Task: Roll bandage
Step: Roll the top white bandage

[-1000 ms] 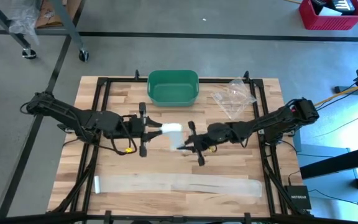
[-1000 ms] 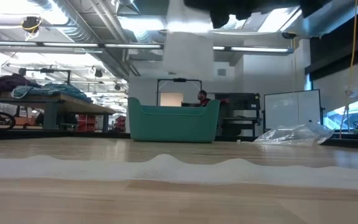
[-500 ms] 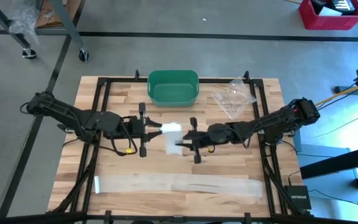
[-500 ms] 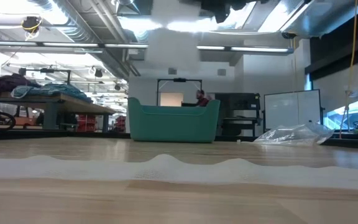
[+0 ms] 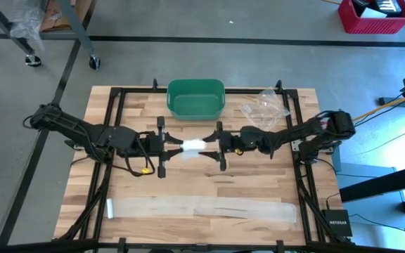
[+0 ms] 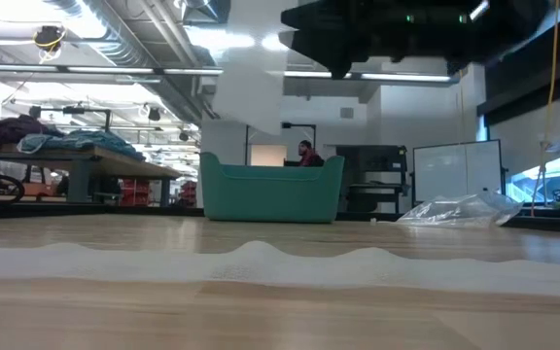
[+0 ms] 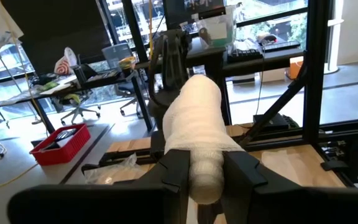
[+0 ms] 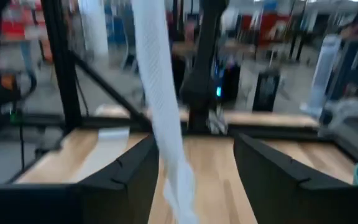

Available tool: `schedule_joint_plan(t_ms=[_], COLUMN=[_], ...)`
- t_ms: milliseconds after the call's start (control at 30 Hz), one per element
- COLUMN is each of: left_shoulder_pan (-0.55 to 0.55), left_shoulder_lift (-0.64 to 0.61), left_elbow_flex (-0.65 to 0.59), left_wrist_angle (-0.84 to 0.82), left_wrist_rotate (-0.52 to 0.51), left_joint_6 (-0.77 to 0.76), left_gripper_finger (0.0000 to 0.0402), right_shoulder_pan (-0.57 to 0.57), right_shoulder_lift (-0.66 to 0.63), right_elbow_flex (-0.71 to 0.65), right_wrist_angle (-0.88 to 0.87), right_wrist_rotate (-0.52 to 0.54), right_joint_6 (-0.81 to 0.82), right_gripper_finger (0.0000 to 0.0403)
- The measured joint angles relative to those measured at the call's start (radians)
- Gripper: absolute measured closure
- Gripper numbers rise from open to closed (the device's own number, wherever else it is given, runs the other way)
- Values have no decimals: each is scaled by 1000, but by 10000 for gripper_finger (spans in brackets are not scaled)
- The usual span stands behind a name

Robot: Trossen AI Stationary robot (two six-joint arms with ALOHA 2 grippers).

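R gripper [image 5: 216,146] is standing with fingers apart, bandage tail [image 8: 160,124] hanging loose between them, not pinched. L gripper [image 5: 164,146] is clamping the bandage roll [image 5: 193,145] by its core, mid-air over table centre. I'm judging the wrap step is mid-way: I'm re-gripping the tail near the roll, with no tension on it now. A flat strip [image 5: 199,208] is lying along the near edge; green bin [image 5: 196,99] and plastic bag [image 5: 264,108] are sitting behind. Room is open below the roll.
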Motion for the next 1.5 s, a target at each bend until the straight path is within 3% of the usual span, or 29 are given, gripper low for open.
schedule_joint_plan(t_ms=[100,400,533,700,767,1133,1333,1500], left_shoulder_pan=[0,0,0,0,0,-4,-4,-3], left_shoulder_lift=[0,0,0,0,0,0,0,0], left_elbow_flex=[0,0,0,0,0,1,2,2], left_wrist_angle=[10,20,20,18,15,2,-14,-29], left_wrist_rotate=[0,0,0,0,0,-5,-128,-173], left_joint_6=[0,0,0,-1,-20,-12,54,104], left_gripper_finger=[347,347,347,347,347,347,347,347], right_shoulder_pan=[3,4,4,4,5,43,142,204], right_shoulder_lift=[57,127,127,126,104,-110,-123,-123], right_elbow_flex=[-16,83,103,103,102,103,102,128], right_wrist_angle=[133,169,163,95,58,-358,-409,-449], right_wrist_rotate=[-8,-42,-43,-43,-43,-8,39,61], right_joint_6=[0,-29,-58,-104,-133,-135,-140,-140], right_gripper_finger=[192,208,261,369,393,393,398,397])
